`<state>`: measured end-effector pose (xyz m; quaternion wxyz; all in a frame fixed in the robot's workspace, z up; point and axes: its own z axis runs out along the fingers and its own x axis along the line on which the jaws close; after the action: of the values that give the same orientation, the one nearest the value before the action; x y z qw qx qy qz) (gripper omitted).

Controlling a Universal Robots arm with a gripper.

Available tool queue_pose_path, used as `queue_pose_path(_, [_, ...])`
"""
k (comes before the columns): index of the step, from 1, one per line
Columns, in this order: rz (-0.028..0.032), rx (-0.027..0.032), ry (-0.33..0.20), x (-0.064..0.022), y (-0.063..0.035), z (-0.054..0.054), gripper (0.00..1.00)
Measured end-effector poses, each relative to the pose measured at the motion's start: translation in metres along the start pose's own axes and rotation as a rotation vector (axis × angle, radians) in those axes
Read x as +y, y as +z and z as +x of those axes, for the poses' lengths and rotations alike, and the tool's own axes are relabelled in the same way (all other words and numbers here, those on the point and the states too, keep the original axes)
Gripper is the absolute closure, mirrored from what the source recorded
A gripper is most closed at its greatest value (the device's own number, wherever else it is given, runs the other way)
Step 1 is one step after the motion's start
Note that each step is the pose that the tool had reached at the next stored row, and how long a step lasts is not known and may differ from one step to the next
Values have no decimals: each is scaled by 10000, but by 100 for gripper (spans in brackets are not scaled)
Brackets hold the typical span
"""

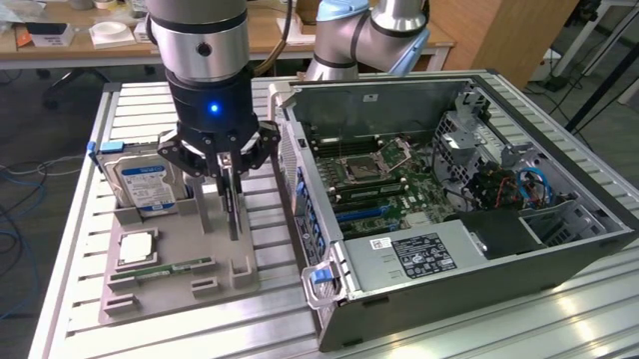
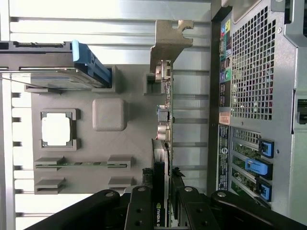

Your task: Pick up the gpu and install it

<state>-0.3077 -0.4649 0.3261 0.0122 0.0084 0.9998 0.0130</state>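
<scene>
The gpu (image 1: 233, 203) stands on edge over the grey holder tray (image 1: 224, 280), a thin dark card seen almost edge-on. In the wrist view the gpu (image 2: 164, 120) runs as a narrow green-edged strip, its silver bracket (image 2: 170, 40) at the far end. My gripper (image 1: 227, 166) hangs straight down over the card's upper edge. The black fingers (image 2: 143, 208) press against both faces of the card, so the gripper (image 2: 163, 211) is shut on it. I cannot tell whether the card's lower edge sits in the tray slot or just above it.
On the tray are a silver hard drive (image 1: 145, 183) with a blue label, a CPU (image 1: 137, 247) and a RAM stick (image 1: 164, 269). The open computer case (image 1: 499, 299) lies at the exterior view's right, motherboard (image 1: 390, 179) exposed, its perforated rear wall (image 2: 254, 72) close beside the card.
</scene>
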Motion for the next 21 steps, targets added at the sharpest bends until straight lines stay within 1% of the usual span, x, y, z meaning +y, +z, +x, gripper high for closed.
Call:
queue_pose_path(11, [0, 0, -1, 1, -34, -1, 74])
queue_pose_path(21, [0, -1, 0, 3, -141, -4, 74])
